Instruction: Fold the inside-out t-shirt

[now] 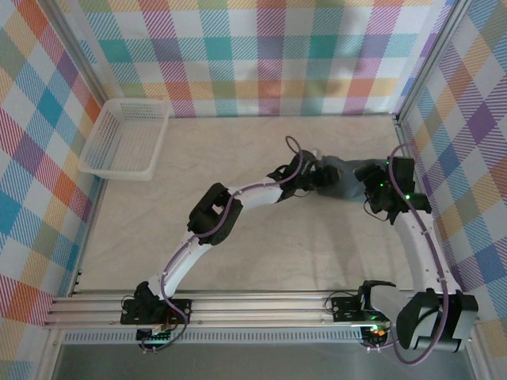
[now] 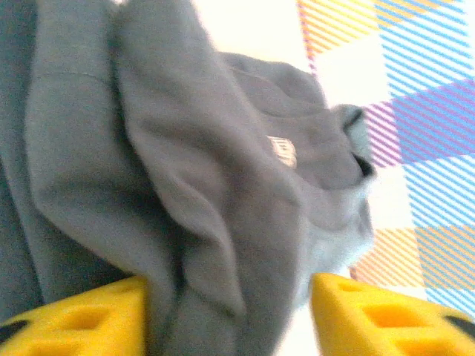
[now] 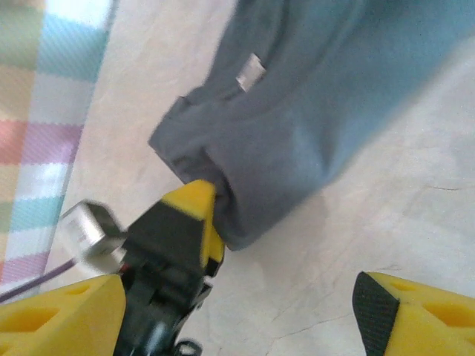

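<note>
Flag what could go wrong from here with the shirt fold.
1. The t-shirt lies bunched, and the left gripper straddles a thick fold of it. Closing may pinch several layers at once.
2. The right gripper stands open just to the right of and above the left one's finger, so the two could collide.
3. The t-shirt sits close to the right wall, which likely cramps any spreading.
</note>
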Motion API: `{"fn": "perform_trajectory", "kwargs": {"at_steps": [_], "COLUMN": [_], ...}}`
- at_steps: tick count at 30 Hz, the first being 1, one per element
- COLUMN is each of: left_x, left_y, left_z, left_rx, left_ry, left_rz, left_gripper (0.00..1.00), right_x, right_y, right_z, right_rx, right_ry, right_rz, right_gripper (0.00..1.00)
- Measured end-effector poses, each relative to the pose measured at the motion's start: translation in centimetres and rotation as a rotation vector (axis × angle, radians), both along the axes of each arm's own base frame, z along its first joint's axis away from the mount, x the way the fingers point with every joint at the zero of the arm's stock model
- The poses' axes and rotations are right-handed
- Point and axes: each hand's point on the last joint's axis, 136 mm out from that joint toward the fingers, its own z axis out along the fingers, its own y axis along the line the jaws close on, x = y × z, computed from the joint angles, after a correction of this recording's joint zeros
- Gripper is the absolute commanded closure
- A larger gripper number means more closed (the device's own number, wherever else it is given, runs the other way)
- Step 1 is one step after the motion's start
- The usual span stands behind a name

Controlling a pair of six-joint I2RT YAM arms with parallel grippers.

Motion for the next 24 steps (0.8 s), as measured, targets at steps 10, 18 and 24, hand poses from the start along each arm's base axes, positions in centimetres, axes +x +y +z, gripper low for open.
{"fn": "perform_trajectory", "kwargs": {"at_steps": [10, 18, 24], "left_x": [-2.8, -9.5, -12.4], "left_y": [17.0, 25.3, 28.9], "left_z": [5.0, 12.7, 7.6], "left_rx": [0.151, 0.185, 0.331], "left_ry": [-0.095, -0.309, -0.237], "left_rz": [0.133, 0.199, 0.210], "left_gripper": [0.12, 0.11, 0.11], "right_x": [1.4, 8.1, 15.7], "right_y": [-0.8, -3.7, -5.3], "right_z": [-8.5, -14.2, -14.3], "right_rx": [0.101, 0.057, -0.003], "right_ry": [0.233, 0.348, 0.296], "right_rz": [-0.013, -0.002, 0.052], "right_gripper": [0.30, 0.45, 0.46]}}
